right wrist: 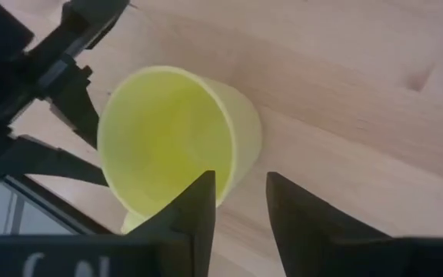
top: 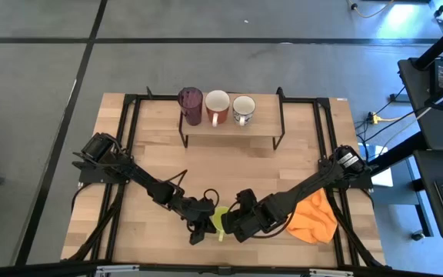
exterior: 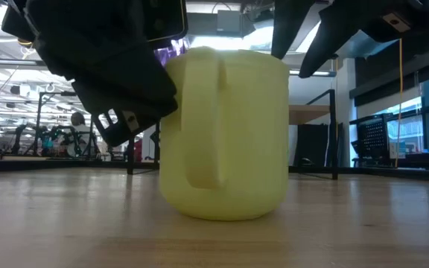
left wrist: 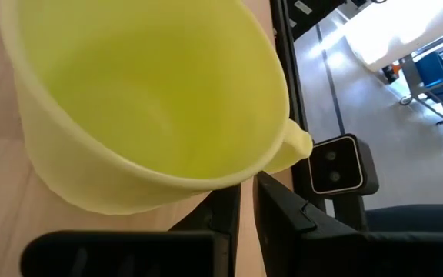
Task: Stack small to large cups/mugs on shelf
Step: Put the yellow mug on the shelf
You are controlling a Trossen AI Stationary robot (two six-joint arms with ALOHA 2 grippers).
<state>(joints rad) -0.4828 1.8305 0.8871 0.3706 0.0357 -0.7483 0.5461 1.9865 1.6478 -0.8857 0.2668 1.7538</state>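
Yellow-green mug (top: 220, 220) hemmed between both pincers.

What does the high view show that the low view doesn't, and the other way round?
Only the high view shows the small raised light-wood shelf carrying three vessels in a row: the tall dark purple tumbler, the reddish-brown mug with white inside and the small white patterned mug. It also shows the crumpled orange cloth by the right arm.

Only the low view shows the yellow-green mug standing upright on the wooden tabletop, handle facing the camera.

Both show that mug with an arm on either side of it.
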